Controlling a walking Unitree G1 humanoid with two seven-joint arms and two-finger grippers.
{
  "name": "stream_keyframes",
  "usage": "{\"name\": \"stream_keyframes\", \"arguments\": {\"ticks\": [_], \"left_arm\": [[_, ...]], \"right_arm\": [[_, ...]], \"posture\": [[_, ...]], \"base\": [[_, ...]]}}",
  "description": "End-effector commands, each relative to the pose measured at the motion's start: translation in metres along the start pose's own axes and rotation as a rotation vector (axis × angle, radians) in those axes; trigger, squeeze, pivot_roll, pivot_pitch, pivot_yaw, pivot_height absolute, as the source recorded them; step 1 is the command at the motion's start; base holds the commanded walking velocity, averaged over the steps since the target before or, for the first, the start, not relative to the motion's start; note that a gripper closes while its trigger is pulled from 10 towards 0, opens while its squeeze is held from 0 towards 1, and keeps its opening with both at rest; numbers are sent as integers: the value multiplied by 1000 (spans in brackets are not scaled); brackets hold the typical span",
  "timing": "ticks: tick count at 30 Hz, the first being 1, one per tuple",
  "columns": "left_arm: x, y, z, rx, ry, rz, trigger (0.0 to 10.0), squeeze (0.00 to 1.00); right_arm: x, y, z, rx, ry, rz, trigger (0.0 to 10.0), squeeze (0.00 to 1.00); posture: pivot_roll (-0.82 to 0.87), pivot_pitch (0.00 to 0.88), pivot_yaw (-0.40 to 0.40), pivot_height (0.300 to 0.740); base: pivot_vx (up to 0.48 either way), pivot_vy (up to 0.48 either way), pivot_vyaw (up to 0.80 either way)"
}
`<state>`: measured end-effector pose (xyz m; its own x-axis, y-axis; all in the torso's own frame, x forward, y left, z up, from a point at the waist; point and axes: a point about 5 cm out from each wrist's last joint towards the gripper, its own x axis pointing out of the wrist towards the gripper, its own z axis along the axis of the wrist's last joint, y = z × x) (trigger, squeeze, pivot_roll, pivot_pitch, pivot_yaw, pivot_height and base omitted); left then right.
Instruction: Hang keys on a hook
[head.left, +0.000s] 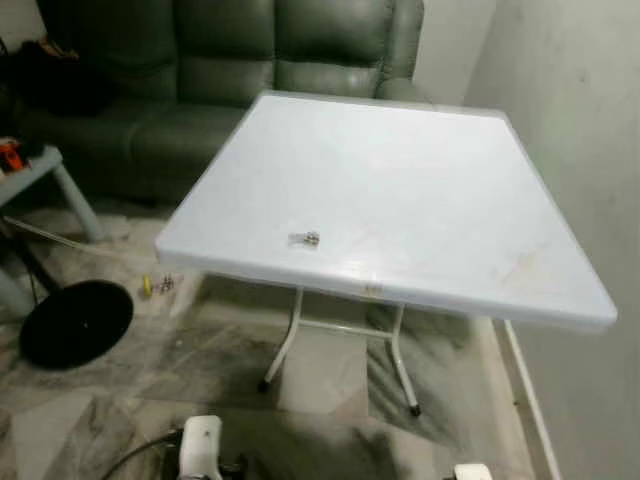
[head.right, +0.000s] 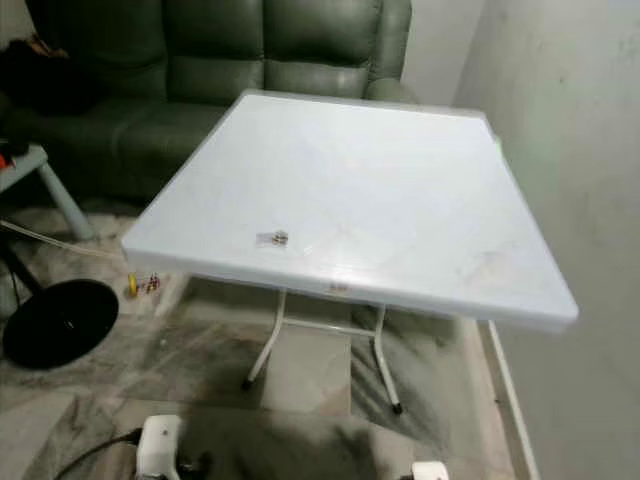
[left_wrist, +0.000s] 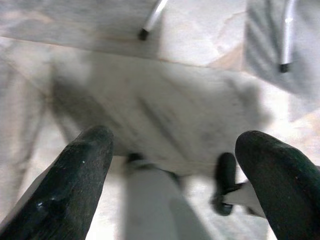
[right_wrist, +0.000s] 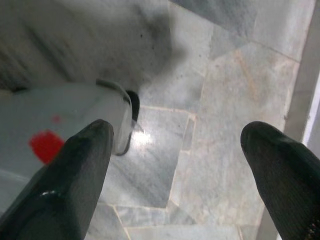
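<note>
Two grippers hang low over the marble floor (head.left: 330, 370), both moving, both with fingers spread and nothing between them. Far left of the head views: small grey side table (head.left: 40, 170) with an orange item on it, a black round disc (head.left: 75, 322) lying flat on the floor, and a small yellow-and-dark bit of clutter (head.left: 155, 286) on the floor just beside the big table's left corner. Behind all that, a dark green sofa (head.left: 230, 70) along the back wall.

Left gripper (left_wrist: 175, 165): wrist view looks down past the two black fingers (left_wrist: 75, 175) at grey veined tiles, with two white table legs (left_wrist: 152, 20) ahead of it and a white robot part below, blurred. Gap between fingertips is wide.

Centre: white square folding table (head.left: 420, 170) on thin white legs. Keys (head.left: 304, 239) lie flat on the tabletop near its front left edge, well ahead of and above both grippers, touching neither. Small, details hard to make out. No hook can be made out.

Right gripper (right_wrist: 175, 165): fingers (right_wrist: 280, 175) well apart, over pale floor tiles. White robot part with a red mark (right_wrist: 45, 145) sits just beside one finger. Right side of the head views is a plain white wall (head.left: 580, 120), close to the table's right edge.
</note>
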<state>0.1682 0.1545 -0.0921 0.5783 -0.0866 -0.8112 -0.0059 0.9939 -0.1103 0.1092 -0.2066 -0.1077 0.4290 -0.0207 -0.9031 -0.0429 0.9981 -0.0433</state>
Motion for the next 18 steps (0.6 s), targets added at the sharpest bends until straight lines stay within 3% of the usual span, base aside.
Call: {"name": "stream_keyframes", "arguments": {"ticks": [1,11,18], "left_arm": [[-2,12,-2,3,8,29,10000,0],[-2,11,-1,1,5,30,10000,0],[-2,11,-1,14,5,33,10000,0]], "right_arm": [[1,11,-2,-3,13,38,10000,0],[1,12,-2,-3,13,38,10000,0],[2,12,1,-7,5,41,10000,0]], "posture": [[-24,0,-51,715],[-22,0,-54,715],[-22,0,-55,715]], "base": [[0,405,0],[0,392,0],[0,0,0]]}}
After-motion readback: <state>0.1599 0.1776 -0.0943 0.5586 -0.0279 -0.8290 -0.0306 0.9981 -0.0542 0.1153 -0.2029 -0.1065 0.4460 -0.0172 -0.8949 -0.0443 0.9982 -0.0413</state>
